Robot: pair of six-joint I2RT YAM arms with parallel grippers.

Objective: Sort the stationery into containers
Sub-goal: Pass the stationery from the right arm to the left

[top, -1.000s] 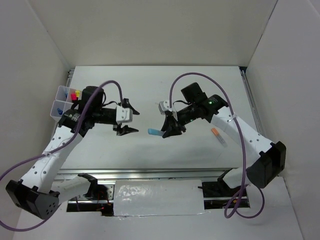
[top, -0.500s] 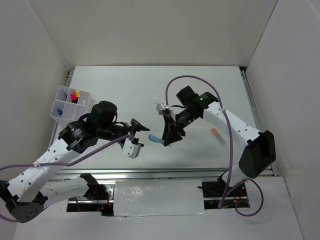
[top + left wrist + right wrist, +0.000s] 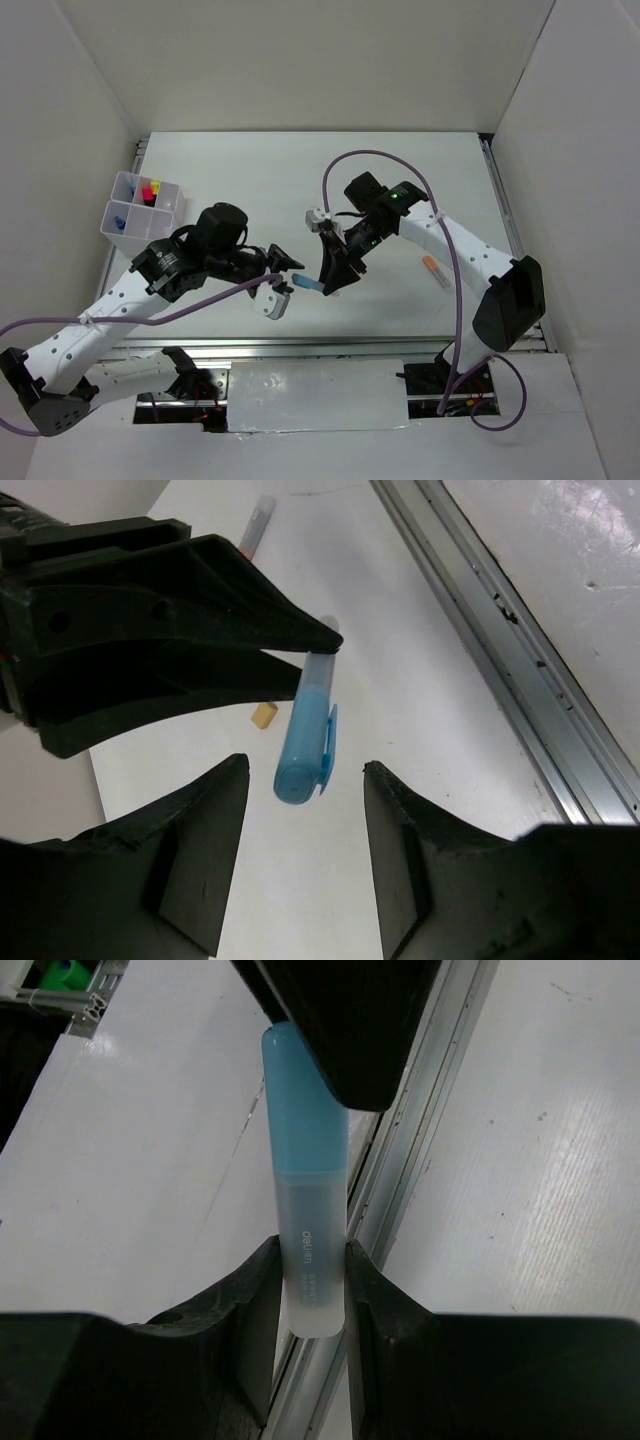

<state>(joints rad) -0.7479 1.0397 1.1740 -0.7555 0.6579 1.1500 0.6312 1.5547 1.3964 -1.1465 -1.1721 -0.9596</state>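
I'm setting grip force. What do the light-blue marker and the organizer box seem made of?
The light-blue marker: likely plastic; smooth opaque blue cap, frosted translucent barrel with printed lettering. The organizer box: probably thin plastic, judging by its milky, semi-clear walls.

White table (image 3: 260, 170) (white walls (image 3: 300, 60) around), metal rail (image 3: 380, 344) along its near edge.

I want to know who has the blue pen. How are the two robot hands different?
The right gripper is shut on the light-blue marker, pinching its clear end; the left gripper is open. The right gripper holds the marker up; the left gripper only has its fingers spread either side of the blue cap. Both are black.
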